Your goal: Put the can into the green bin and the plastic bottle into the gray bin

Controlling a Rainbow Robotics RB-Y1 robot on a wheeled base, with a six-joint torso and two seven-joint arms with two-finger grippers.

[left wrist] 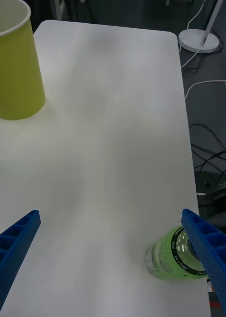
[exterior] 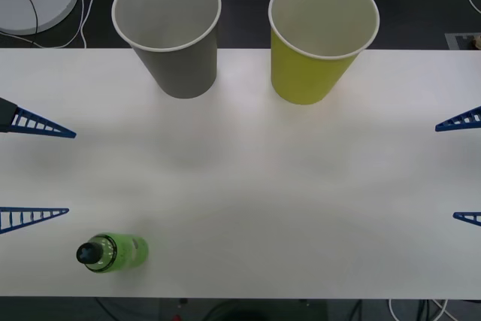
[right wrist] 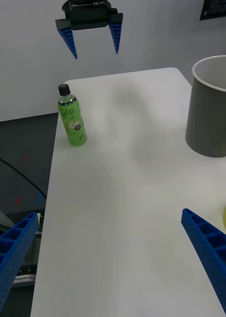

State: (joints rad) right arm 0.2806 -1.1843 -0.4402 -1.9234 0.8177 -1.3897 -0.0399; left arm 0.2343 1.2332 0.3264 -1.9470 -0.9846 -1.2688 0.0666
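With the left pincer [exterior: 34, 173] wide open and empty, a clumsy approach could topple the upright plastic bottle [exterior: 113, 252] off the table [exterior: 248, 186] edge.

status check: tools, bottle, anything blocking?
Left tool open, at table's left edge just behind bottle. Right tool open, idle at right edge. Bottle upright, untouched; gray bin and green bin stand at the back. Path clear.

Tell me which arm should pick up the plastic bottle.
Left. The plastic bottle stands upright at the table's near-left corner, just below the open left gripper. The right gripper, also open, sits at the far right edge, across the table.
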